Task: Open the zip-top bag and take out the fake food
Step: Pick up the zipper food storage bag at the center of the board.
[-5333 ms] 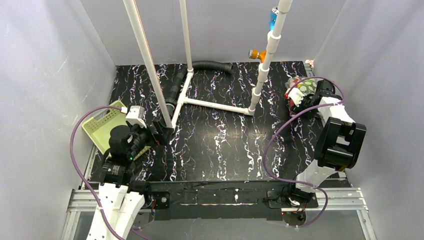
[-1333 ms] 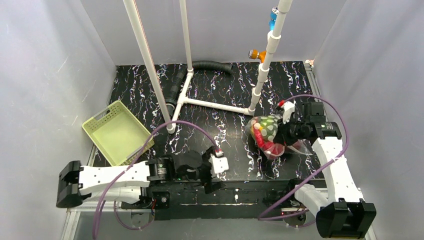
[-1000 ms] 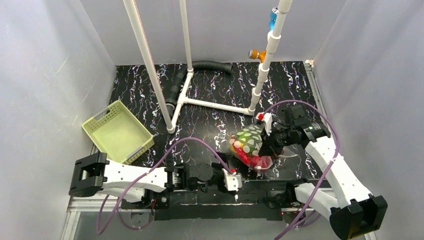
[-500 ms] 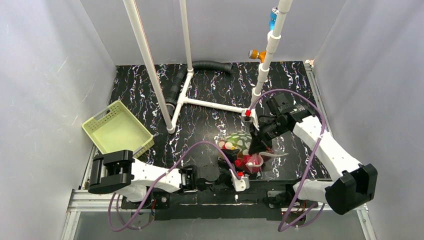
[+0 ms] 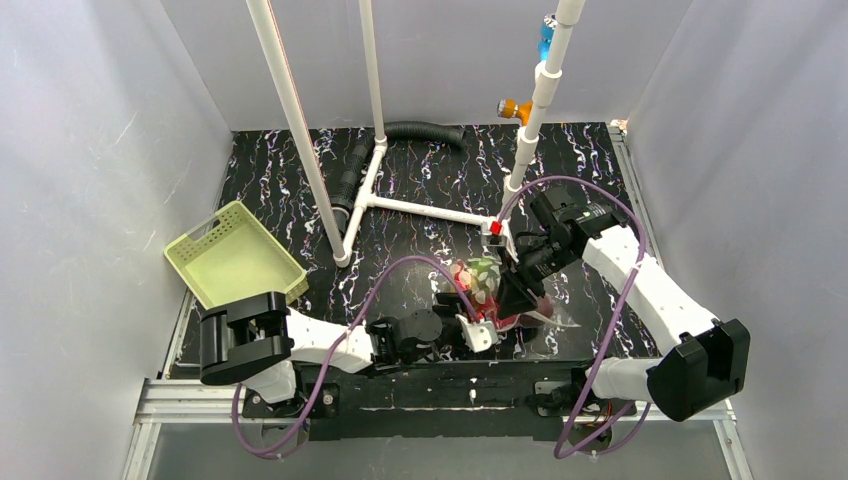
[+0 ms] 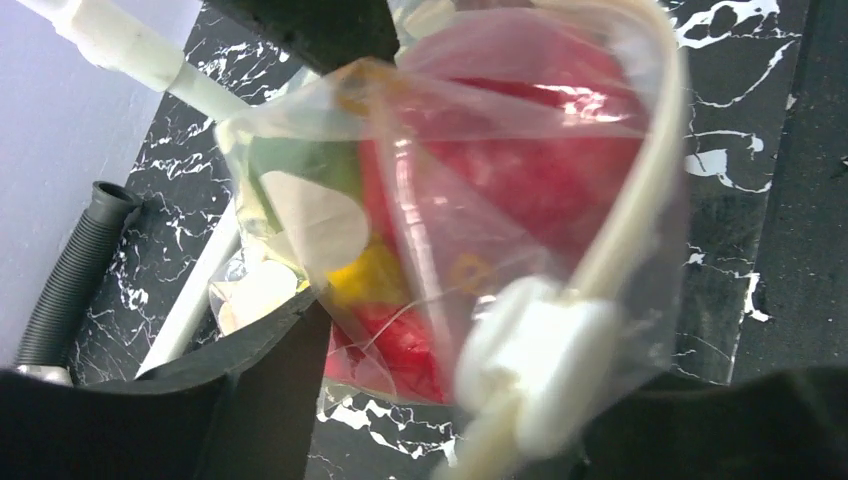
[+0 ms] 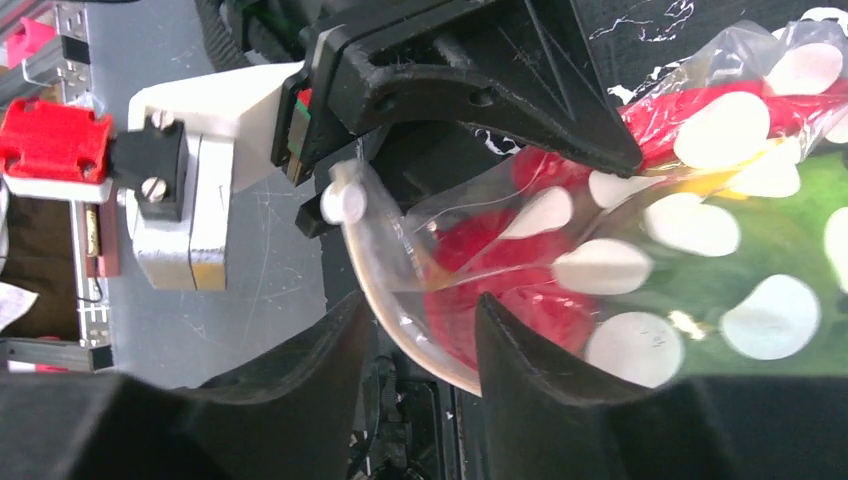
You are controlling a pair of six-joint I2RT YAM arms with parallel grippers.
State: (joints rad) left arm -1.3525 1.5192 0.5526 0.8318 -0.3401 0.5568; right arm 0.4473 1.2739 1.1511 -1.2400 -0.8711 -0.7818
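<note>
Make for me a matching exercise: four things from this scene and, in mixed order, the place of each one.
Things:
1. zip-top bag
2. green basket
3. black hose
4. orange fitting

Places:
A. lying at the far back
B. attached to the white pipe, high up
C. front middle
D. left side

Pairs: 1-C, 2-D, 3-A, 4-B

I see a black, white-veined surface (image 5: 420, 262). On its left a pale green basket (image 5: 236, 265) sits skewed; a white pipe frame (image 5: 420, 208) stands mid-far, and a black ribbed hose (image 5: 425, 131) lies along the far edge.
</note>
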